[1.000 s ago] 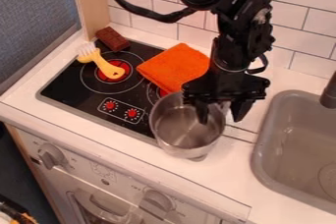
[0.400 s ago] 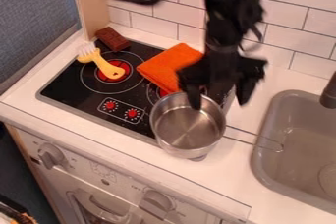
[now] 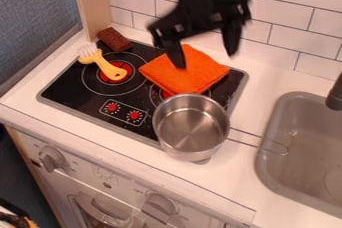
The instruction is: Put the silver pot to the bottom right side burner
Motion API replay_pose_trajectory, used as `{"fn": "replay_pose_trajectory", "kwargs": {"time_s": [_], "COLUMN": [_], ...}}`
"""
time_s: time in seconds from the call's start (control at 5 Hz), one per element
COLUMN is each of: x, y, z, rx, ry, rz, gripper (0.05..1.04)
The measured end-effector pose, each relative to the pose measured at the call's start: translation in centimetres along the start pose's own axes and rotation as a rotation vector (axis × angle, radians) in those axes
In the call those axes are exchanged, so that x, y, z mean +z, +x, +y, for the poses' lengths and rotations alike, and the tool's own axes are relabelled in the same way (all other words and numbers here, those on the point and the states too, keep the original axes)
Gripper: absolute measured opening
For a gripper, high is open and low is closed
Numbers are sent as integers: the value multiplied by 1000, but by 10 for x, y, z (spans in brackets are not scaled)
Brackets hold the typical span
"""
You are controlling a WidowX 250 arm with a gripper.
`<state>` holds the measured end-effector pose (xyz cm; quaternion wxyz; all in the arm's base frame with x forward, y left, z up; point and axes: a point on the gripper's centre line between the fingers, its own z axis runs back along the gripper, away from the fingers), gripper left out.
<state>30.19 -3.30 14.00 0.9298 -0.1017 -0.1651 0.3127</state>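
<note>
The black gripper (image 3: pixel 206 61) hangs open above the orange cloth, its two fingers spread apart with nothing between them. Below it and nearer the camera, apart from the gripper, the silver pot (image 3: pixel 192 127) stands upright and empty at the stove's front right corner. Part of the pot covers the right burner (image 3: pixel 165 94), and its front side extends over the white counter. The pot's wire handle points right, its end over the sink's left rim.
An orange cloth (image 3: pixel 184 70) lies on the stove's back right. A yellow-handled brush (image 3: pixel 107 67) rests on the left burner, with a brown block (image 3: pixel 114 40) behind it. The grey sink (image 3: pixel 267 127) is at the right; a tiled wall (image 3: pixel 290 32) stands behind.
The gripper has risen from the pot's rim and moved up and back, away from the pot, its fingers now wider apart. The pot has stayed in about the same place.
</note>
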Motion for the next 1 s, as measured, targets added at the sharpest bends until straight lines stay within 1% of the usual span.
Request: {"fn": "replay_pose_trajectory", "kwargs": {"time_s": [1.0], "x": [0], "y": [-2], "z": [-1], "rx": [-10], "ry": [-1], "rz": [5], "gripper": [1001]}}
